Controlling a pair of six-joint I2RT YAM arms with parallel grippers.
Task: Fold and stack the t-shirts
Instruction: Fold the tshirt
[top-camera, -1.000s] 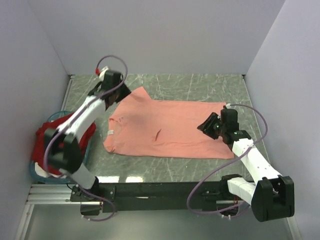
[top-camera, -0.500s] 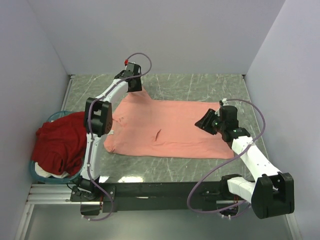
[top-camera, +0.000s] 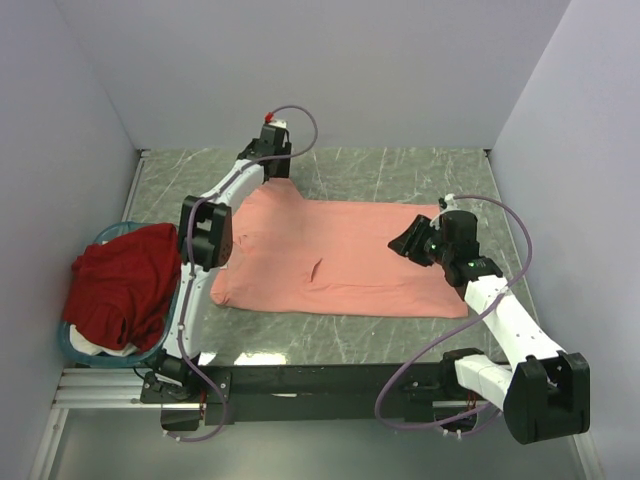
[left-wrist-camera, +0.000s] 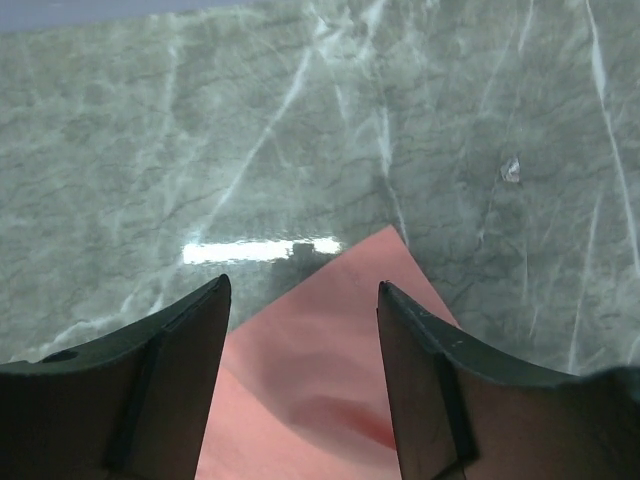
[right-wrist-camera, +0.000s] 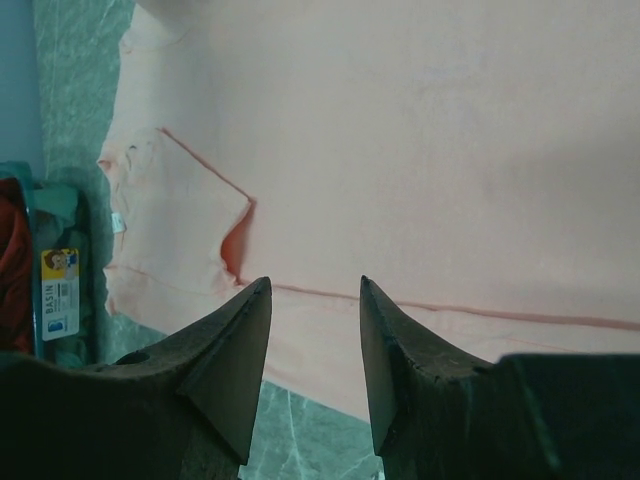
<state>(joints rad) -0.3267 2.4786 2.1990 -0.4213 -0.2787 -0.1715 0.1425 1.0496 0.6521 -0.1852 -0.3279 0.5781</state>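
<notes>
Pink shirt (top-camera: 340, 260): flat on the counter (top-camera: 400, 170), long way running left to right, neck end at the left.
Red shirt (top-camera: 125, 290): heaped in the basket (top-camera: 70, 345), far left.
Left end effector (left-wrist-camera: 303, 288): spread wide, empty, right above the pink shirt's far left tip.
Right end effector (right-wrist-camera: 315, 283): part open, empty, over the hem end.

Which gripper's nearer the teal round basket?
Left. Left gripper over the salmon-pink cotton t-shirt's far sleeve; right gripper over its hem end, farther from the teal round basket.
</notes>
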